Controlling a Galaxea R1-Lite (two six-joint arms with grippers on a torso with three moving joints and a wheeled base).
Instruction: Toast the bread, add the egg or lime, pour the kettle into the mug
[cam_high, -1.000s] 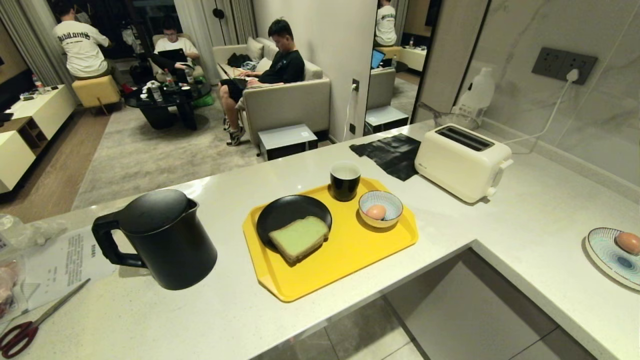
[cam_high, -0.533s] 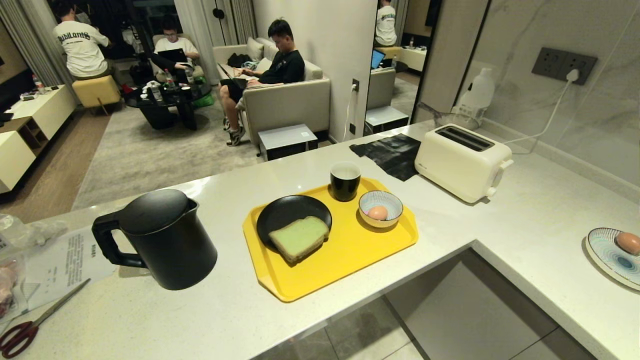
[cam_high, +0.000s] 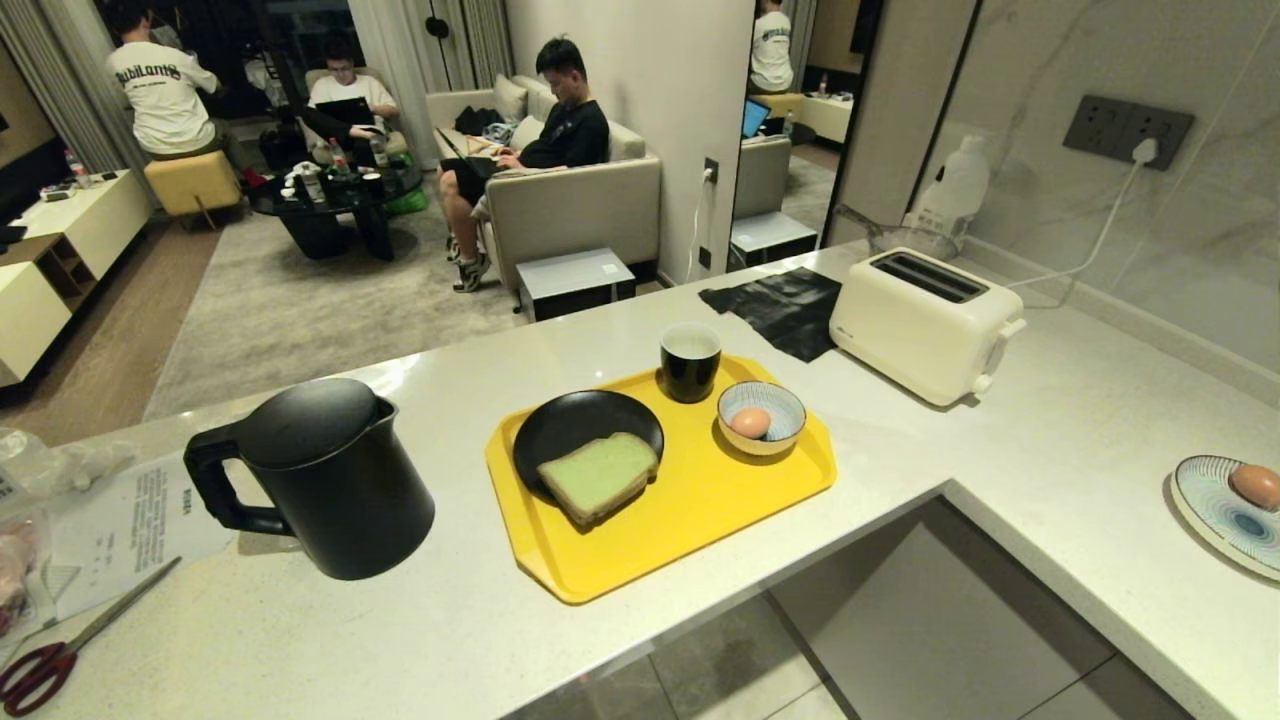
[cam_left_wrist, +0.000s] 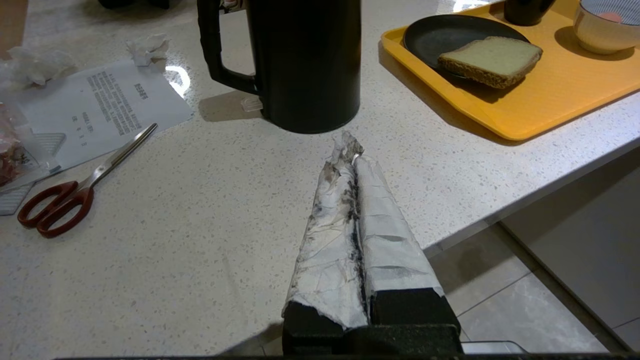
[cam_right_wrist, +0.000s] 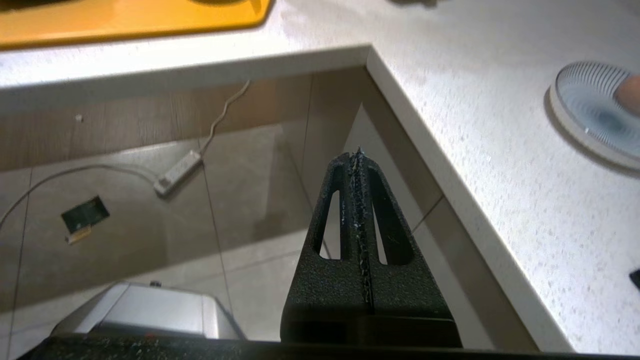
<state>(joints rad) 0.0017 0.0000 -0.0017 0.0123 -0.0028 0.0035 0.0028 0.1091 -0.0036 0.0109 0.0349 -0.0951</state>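
Note:
The bread (cam_high: 598, 475), pale green with a brown crust, lies on a black plate (cam_high: 570, 420) on a yellow tray (cam_high: 690, 510). An egg (cam_high: 749, 422) sits in a striped bowl (cam_high: 762, 415) beside the black mug (cam_high: 689, 360). The black kettle (cam_high: 320, 478) stands left of the tray, its handle to the left. A cream toaster (cam_high: 925, 322) has empty slots. No lime shows. My left gripper (cam_left_wrist: 350, 145), wrapped in white tape, is shut and empty just short of the kettle (cam_left_wrist: 305, 65). My right gripper (cam_right_wrist: 358, 152) is shut and empty, low over the floor beside the counter corner. Neither arm shows in the head view.
A second egg (cam_high: 1256, 485) rests on a striped plate (cam_high: 1215, 515) at the right counter edge. Red-handled scissors (cam_high: 55, 660), a printed sheet (cam_high: 135, 520) and a plastic bag lie left of the kettle. A black cloth (cam_high: 785, 305) lies behind the tray. People sit in the room beyond.
The egg in the striped bowl has shifted slightly within it. Nothing else on the counter has moved, and neither arm has entered the head view.

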